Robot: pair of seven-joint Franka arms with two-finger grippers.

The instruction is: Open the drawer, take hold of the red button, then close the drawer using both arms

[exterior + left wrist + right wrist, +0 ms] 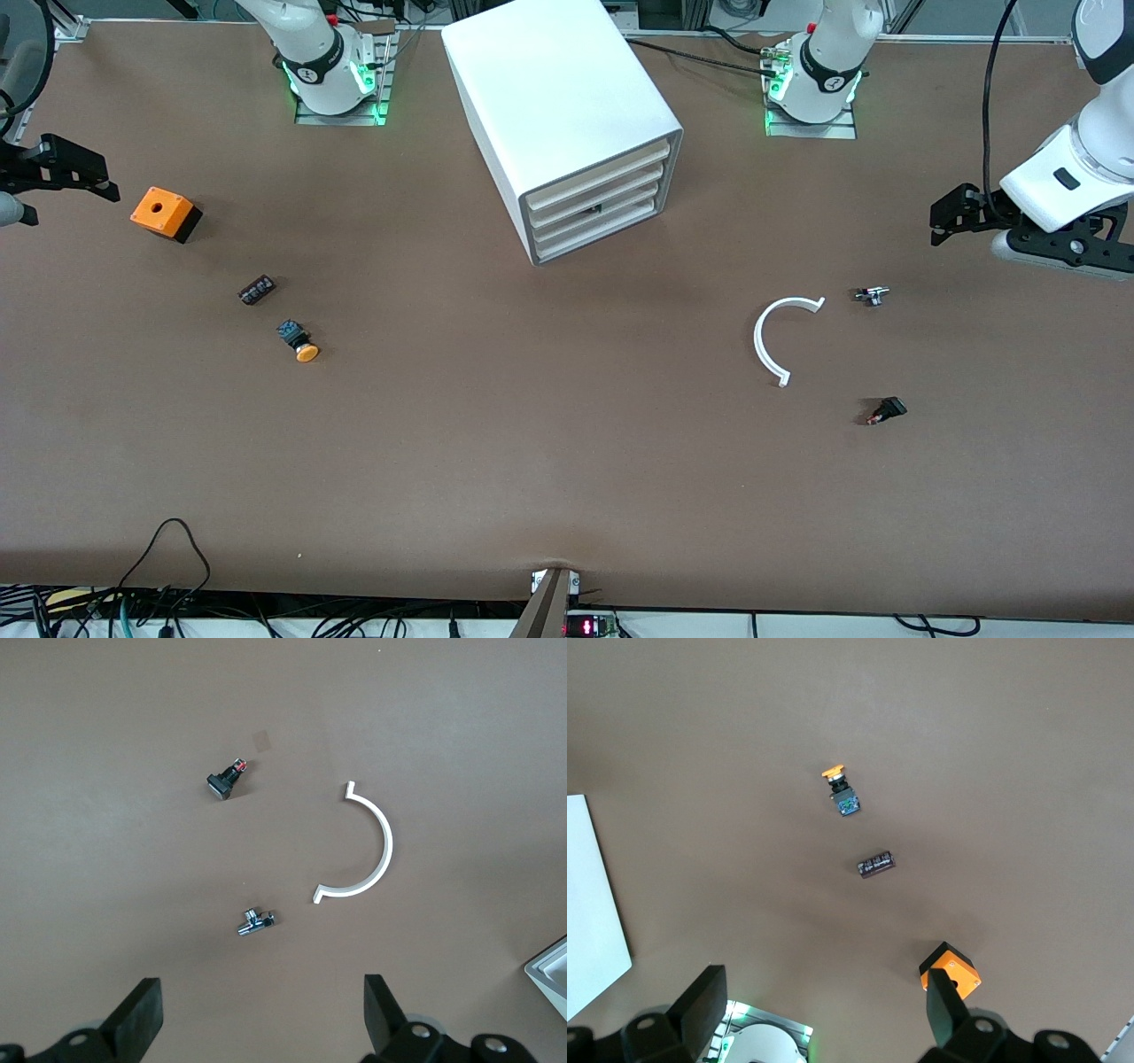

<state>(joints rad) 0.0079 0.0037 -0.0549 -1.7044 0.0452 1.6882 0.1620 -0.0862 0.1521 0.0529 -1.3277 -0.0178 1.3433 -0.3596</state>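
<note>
The white drawer cabinet (558, 97) stands at the table's middle, between the two arm bases. Its stacked drawers (598, 199) are all shut. The red-capped button lies toward the left arm's end. My left gripper (939, 220) hangs open and empty over the left arm's end of the table; in the left wrist view (263, 1019) its jaws stand wide apart. My right gripper (104, 182) hangs open and empty over the right arm's end, beside the orange box (164, 213); the right wrist view (824, 1010) shows its jaws wide apart too.
A yellow-capped button (299, 341) (842, 793) and a small black part (256, 290) (876, 864) lie near the orange box (950, 970). A white half-ring (780, 337) (368, 846), a small metal part (872, 295) (257, 921) and the red-capped button (886, 411) (224, 781) lie toward the left arm's end.
</note>
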